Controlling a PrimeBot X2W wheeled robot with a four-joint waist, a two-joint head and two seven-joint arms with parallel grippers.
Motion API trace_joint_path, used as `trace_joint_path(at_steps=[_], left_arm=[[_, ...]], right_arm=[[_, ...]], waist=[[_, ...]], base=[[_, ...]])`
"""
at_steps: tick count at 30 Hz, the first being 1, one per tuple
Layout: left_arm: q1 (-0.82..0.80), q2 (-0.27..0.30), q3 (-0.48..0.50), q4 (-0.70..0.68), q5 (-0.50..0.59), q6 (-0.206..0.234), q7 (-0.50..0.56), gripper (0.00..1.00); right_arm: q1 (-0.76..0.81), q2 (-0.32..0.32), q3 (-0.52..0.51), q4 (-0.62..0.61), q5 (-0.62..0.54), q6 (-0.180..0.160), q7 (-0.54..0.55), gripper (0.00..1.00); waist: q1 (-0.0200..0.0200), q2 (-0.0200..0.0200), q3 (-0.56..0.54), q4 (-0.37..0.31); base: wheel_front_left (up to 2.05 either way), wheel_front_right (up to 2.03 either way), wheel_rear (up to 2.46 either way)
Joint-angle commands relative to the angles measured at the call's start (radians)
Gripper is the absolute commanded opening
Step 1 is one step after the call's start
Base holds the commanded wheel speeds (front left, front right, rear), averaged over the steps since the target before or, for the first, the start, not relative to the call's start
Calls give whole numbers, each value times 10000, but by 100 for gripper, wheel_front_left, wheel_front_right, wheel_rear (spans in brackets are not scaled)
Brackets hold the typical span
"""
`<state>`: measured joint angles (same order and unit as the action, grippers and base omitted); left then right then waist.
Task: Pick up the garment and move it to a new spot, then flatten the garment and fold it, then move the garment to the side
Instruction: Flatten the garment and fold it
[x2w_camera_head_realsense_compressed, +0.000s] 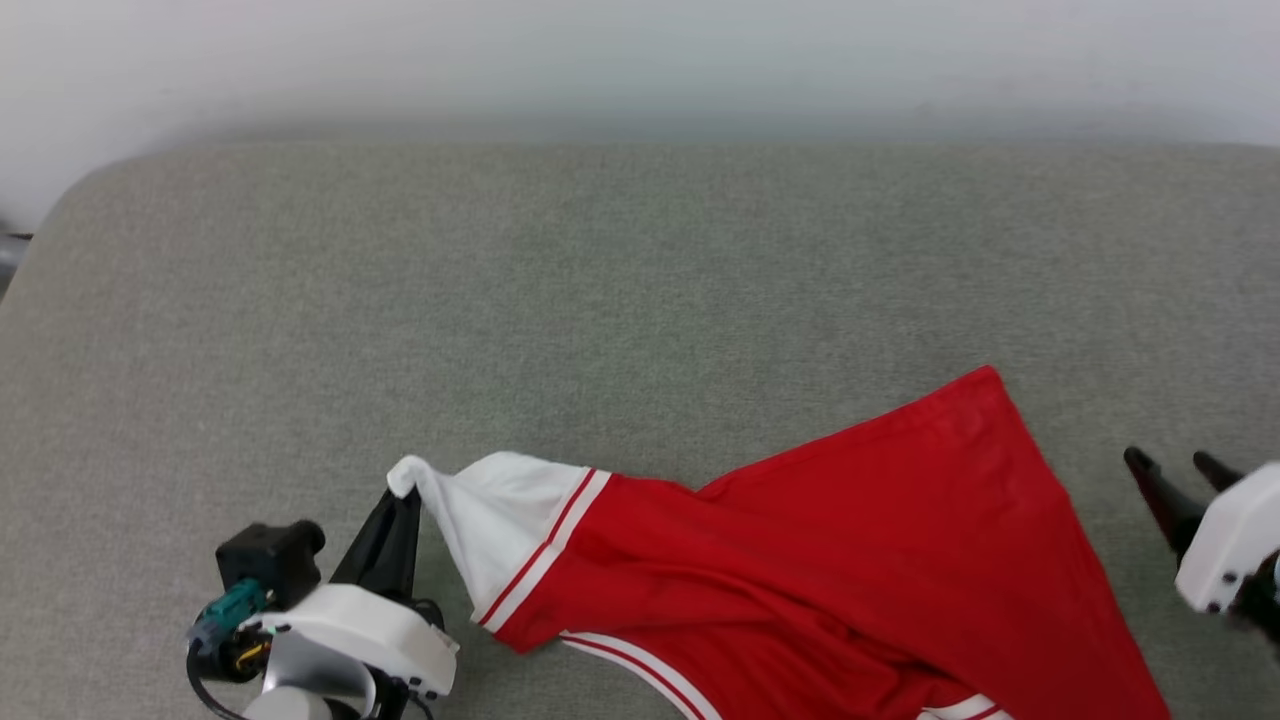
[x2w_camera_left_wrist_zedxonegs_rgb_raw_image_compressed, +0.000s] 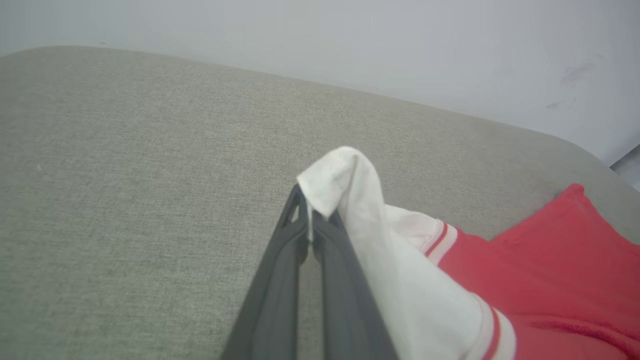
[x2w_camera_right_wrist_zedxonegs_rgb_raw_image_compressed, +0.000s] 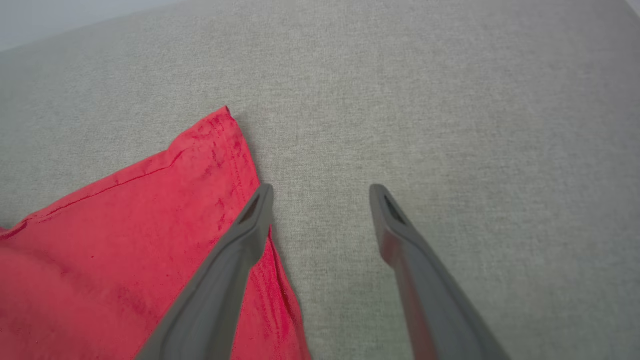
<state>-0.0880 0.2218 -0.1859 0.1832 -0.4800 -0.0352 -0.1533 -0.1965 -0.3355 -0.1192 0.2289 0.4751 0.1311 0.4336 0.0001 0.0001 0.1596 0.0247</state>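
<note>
While the left end effector (x2w_camera_head_realsense_compressed: 405, 497) is clamped on the tip of the white sleeve (x2w_camera_head_realsense_compressed: 500, 520), holding it up in a small peak above the grey cloth-covered table (x2w_camera_head_realsense_compressed: 640, 250), the rest of the garment (x2w_camera_head_realsense_compressed: 800, 560) lies on the table. It spreads rightward from that sleeve across the lower middle of the head view, and its red body ends in a pointed hem corner (x2w_camera_head_realsense_compressed: 985, 375). Further right, the right end effector (x2w_camera_head_realsense_compressed: 1170, 460) hangs just beside the garment's right edge with its fingers wide apart and nothing between them. In its own wrist view one finger crosses the red hem, though whether it touches the cloth cannot be told.

The garment looks light, thin and limp. It drapes from the pinch and creases where it rests, so it will likely sag and slide rather than keep a shape. Corners, sleeve ends and stitched hems are probably the surest places to take hold, and the far hem corner seems a sensible match for the sleeve grip.

By count there is one garment, one sleeve in plain sight, two end effectors and one table.
</note>
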Motion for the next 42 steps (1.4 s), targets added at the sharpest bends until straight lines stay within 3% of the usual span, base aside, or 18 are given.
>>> trace_joint_path(at_steps=[1, 5, 8, 21, 25, 26, 27, 28, 38, 42], left_arm=[[-145, 16, 16, -42, 18, 1, -51, 0], [-646, -91, -229, -113, 101, -166, -153, 0], [-930, -165, -378, -142, 137, -248, -250, 0], [-1528, -275, -567, -214, 167, -440, -624, 0], [-1590, -268, -562, -93, 122, -438, -710, 0], [-1601, -269, -567, -71, 114, -433, -728, 0], [-1614, -269, -569, -40, 105, -437, -732, 0], [-1624, -274, -568, -3, 94, -442, -738, 0], [-1739, 128, -552, 391, 178, -513, -680, 0], [-2091, 485, -389, 523, 141, -508, -468, 0]], right_arm=[[-232, -92, 18, -15, 49, -7, 59, 100], [-1410, -956, 693, 95, 322, -7, 2353, 100], [-1961, -1243, 1164, 94, 432, -7, 3203, 100], [-3128, -1444, 3278, 1430, 1192, -4, 3737, 100], [-2698, -1303, 4083, 2072, 1674, 11, 4551, 100], [-2576, -1258, 4190, 2214, 1847, 16, 4818, 81], [-2518, -1243, 4260, 2277, 1991, 22, 4975, 13], [-2532, -1257, 4300, 2316, 2050, 22, 5062, 0], [-3658, -1720, 3556, 2180, 1590, -13, 3752, 0], [-3925, -1562, 3299, 2301, 1221, -10, 3253, 0]], waist=[[-1, -1, 222, 197], [-1, -1, 765, 617], [-1, -1, 1099, 863], [-1, -1, 2158, 1356], [-1, -1, 2290, 1408], [-1, -1, 2302, 1409], [-1, -1, 2310, 1411], [-1, -1, 2309, 1409], [-1, -1, 1475, 1027], [-1, -1, 967, 703]], base=[[0, 0, 0], [0, 0, 0], [0, 0, 0], [0, 0, 0], [0, 0, 0], [0, 0, 0], [0, 0, 0], [0, 0, 0], [0, 0, 0], [0, 0, 0]])
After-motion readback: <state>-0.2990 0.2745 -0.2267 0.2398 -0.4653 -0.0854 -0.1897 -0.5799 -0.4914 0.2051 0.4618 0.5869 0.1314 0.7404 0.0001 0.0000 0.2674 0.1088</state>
